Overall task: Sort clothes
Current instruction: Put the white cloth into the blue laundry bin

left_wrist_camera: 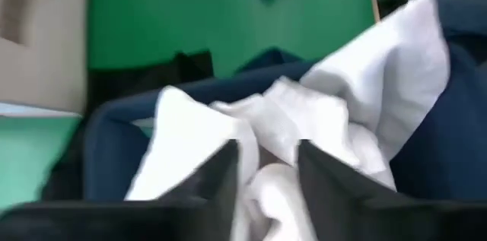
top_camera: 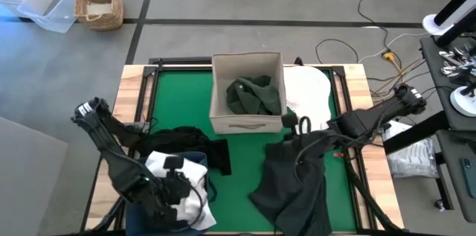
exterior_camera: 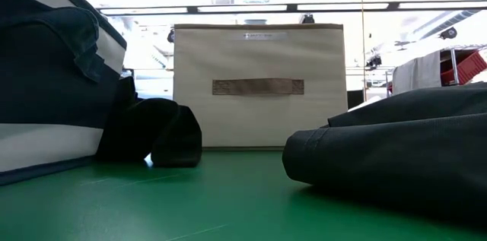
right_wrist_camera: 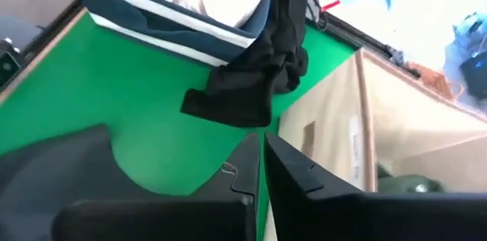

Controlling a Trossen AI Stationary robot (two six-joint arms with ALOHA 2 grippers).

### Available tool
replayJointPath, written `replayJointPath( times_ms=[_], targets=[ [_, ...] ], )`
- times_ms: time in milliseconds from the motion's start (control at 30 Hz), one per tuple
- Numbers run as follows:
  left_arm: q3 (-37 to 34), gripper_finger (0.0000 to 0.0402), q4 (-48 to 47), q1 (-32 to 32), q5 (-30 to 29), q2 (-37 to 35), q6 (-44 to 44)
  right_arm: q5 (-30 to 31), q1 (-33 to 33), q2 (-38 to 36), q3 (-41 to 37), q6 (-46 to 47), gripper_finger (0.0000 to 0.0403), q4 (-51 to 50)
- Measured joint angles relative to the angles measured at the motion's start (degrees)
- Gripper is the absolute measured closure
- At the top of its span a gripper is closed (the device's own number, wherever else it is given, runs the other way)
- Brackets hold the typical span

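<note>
Green felt table [top_camera: 186, 113], seen from above. Clock bearings taken from the table centre.

Beige square fabric box [top_camera: 247, 91] at 12 o'clock, open top, a dark green garment [top_camera: 255, 94] crumpled inside. Likely the darks bin. In the low view its front shows a woven handle strip.

Navy blue bin [top_camera: 195, 160] at 8 o'clock, near edge. White garments [top_camera: 186, 184] heaped in it; likely the lights bin. A black garment [top_camera: 195, 144] lies on the felt behind the bin and trails toward the box, wholly outside the bin and unsorted.

Left gripper [left_wrist_camera: 265, 166] hangs directly over the white heap in the navy bin. Fingers stand a narrow gap apart, white cloth bunched in that gap. Cannot tell whether the cloth is pinched or just released.

Charcoal grey garment [top_camera: 297, 184] is spread loose at 5 o'clock, unsorted. Another white garment [top_camera: 309, 91] lies flat at 2 o'clock, just beside the box.

Right gripper [right_wrist_camera: 261, 166] is at 3 o'clock, over the top edge of the charcoal piece, near the box's corner. Fingers nearly together, nothing visible between them. By my judgement it is placed to lift the charcoal piece toward the box.
</note>
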Motion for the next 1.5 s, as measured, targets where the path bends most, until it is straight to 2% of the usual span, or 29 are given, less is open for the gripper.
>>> replayJointPath(
  times_ms=[67,133,367,467,633,733,867,933,1067,1200,1367,1500],
  targets=[
    [-2.5,0.0360,2.1,0.2,1.2,0.0,-1.3,0.0,-0.5,-0.5,-0.4,-1.7,0.0392,0.4],
    [-4.2,0.0388,2.6,0.3,1.1,0.0,-4.4,0.0,-1.3,-0.5,-0.4,-3.5,0.0391,0.3],
    [-8.5,0.0399,7.0,0.3,0.7,0.0,-9.8,-0.4,-5.1,-0.6,-0.4,-8.2,0.0390,0.2],
    [-10.9,0.0401,6.6,0.3,1.3,0.0,-14.6,-3.0,-7.0,-0.6,-0.4,-9.0,0.0390,0.0],
    [-17.1,0.0401,6.3,0.3,8.1,0.0,-26.0,-9.4,-9.8,-0.6,-0.4,-10.4,0.0390,-0.2],
    [-20.5,0.0401,9.2,0.1,13.2,0.0,-31.2,-9.7,-11.0,-0.6,-0.5,-10.5,0.0390,-0.2],
    [-22.2,0.0401,16.1,-0.1,16.2,0.0,-33.3,-9.7,-11.8,-0.6,-0.8,-10.6,0.0390,-0.3],
    [-22.2,0.0401,18.9,-0.1,17.4,0.0,-33.3,-9.7,-11.9,-0.6,-1.1,-10.8,0.0390,-0.3],
    [-18.7,0.0401,16.9,-0.2,15.6,0.0,-33.3,-9.8,-11.9,-0.6,-1.8,-10.4,0.0390,-0.3],
    [-13.5,0.0401,11.5,-0.5,12.8,0.0,-33.8,-9.7,-11.9,-0.6,-2.1,-9.5,0.0390,-0.3],
    [-7.9,0.0402,1.0,-0.6,12.2,0.0,-40.5,-9.7,-11.9,-0.6,-2.1,-9.5,0.0390,-0.4],
    [-4.5,0.0402,-2.8,-0.8,7.8,0.0,-37.6,-9.6,-11.9,-0.6,-2.1,-9.8,0.0390,-0.4]
  ],
)
